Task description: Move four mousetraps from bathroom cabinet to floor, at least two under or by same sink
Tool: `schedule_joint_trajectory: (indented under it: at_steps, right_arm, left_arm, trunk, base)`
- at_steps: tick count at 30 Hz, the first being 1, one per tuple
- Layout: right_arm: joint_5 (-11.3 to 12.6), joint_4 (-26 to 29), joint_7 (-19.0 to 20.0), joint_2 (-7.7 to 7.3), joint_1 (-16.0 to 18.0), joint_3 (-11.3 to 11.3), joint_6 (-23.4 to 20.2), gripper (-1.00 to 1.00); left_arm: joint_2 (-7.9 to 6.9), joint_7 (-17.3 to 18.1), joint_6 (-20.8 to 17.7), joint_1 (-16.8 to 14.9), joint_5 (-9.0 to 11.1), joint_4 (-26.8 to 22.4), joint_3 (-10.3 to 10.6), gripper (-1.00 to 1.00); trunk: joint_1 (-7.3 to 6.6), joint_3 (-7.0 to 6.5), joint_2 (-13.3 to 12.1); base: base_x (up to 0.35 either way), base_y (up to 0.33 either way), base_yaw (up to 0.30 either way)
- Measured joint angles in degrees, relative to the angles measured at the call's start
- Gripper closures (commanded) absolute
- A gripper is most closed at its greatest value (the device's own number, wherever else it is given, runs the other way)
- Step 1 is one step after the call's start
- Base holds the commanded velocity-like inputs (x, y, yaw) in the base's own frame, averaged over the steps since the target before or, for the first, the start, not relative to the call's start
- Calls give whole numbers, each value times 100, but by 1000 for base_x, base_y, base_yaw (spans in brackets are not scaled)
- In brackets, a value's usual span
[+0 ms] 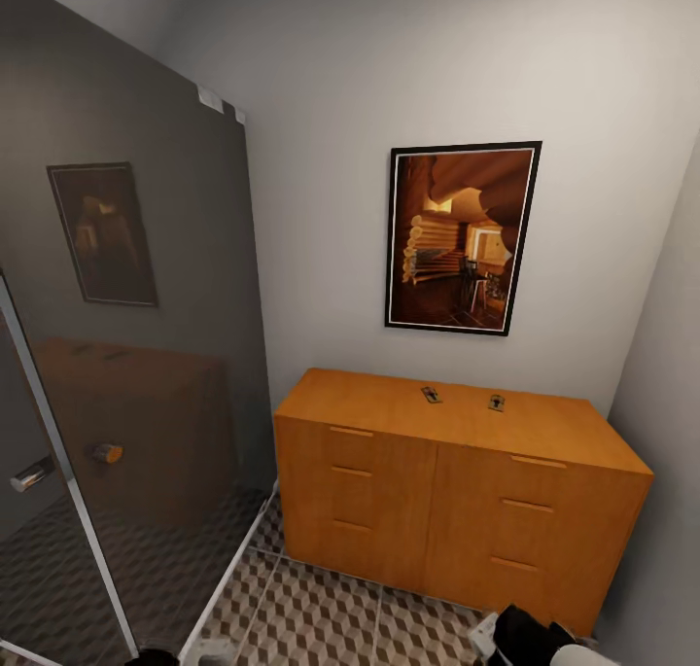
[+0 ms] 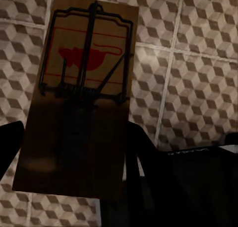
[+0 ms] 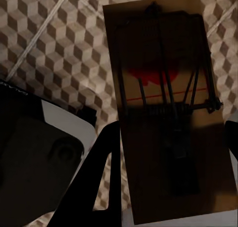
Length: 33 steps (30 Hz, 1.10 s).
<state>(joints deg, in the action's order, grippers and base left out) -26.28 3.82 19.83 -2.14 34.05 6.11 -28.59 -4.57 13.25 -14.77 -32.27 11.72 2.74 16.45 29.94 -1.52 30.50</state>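
Note:
Two mousetraps [image 1: 431, 394] [image 1: 497, 403] lie on the flat top of the orange-brown cabinet [image 1: 457, 491] against the far wall. In the left wrist view a third mousetrap [image 2: 84, 63], a tan board with a dark wire spring and a red mark, hangs over the cube-pattern bathroom floor [image 2: 198, 88], with my left gripper [image 2: 74, 147] shut on its near end. In the right wrist view my right gripper [image 3: 171, 147] is shut on another mousetrap [image 3: 163, 53] above the same tiles [image 3: 54, 33]. The sink is out of view.
A dark glass shower partition [image 1: 126, 355] with a handle [image 1: 107, 452] stands at the left. A framed picture [image 1: 462, 238] hangs above the cabinet. A grey wall [image 1: 671, 452] closes the right side. Tiled floor [image 1: 321, 617] stretches between me and the cabinet.

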Motion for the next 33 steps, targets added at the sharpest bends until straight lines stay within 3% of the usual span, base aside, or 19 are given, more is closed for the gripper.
schedule_joint_trajectory:
  at_steps: [6, 10, 14, 19, 21, 24, 25, 26, 28, 33]
  right_arm:
    - [528, -365, -654, -34, -128, -4, 360, 100]
    - [889, -442, -917, -35, -425, -3, 484, 100]
    - [932, -452, -944, -32, -538, 4, 498, 100]
    - [945, -456, -952, -29, -730, 7, 503, 100]
    - [951, -456, -955, -30, -763, 1, 503, 100]
    - [970, -455, -960, -31, -789, -6, 500, 100]
    - [975, -453, -960, -31, -791, -8, 498, 100]
    - [984, -449, -961, -31, -795, -15, 492, 100]
    - [992, -443, -961, -31, -797, -24, 483, 100]
    - [1000, -432, -961, -37, -798, -32, 477, 100]
  left_arm:
    - [0, -84, 36, 246, 744, 8, 7, 100]
    - [9, -106, 334, 519, 1000, 8, 19, 100]
    - [30, -108, 407, 582, 1041, 5, 9, 100]
    - [43, -154, 428, 757, 1290, 3, 3, 100]
    - [42, -321, 436, 851, 1497, 1, 1, 100]
    - [43, -825, 579, 1042, 2037, -7, -2, 100]
    - [43, -880, 620, 1080, 2131, -9, -4, 100]
    - [41, -992, 722, 1189, 2371, -10, -4, 100]
    - [34, -1069, 796, 1295, 2669, -9, -8, 100]
    - [11, -1119, 834, 1366, 2930, -8, -11, 100]
  trunk:
    - [0, 1, 0]
    - [-1, 3, 1]
    - [0, 0, 0]
    - [0, 0, 0]
    - [0, 0, 0]
    - [0, 0, 0]
    - [0, 0, 0]
    - [0, 1, 0]
    - [0, 0, 0]
    - [0, 0, 0]
  base:
    - [0, 0, 0]
    - [0, 0, 0]
    - [0, 0, 0]
    - [0, 0, 0]
    - [0, 0, 0]
    - [0, 0, 0]
    - [0, 0, 0]
    - [0, 0, 0]
    - [0, 0, 0]
    - [0, 0, 0]
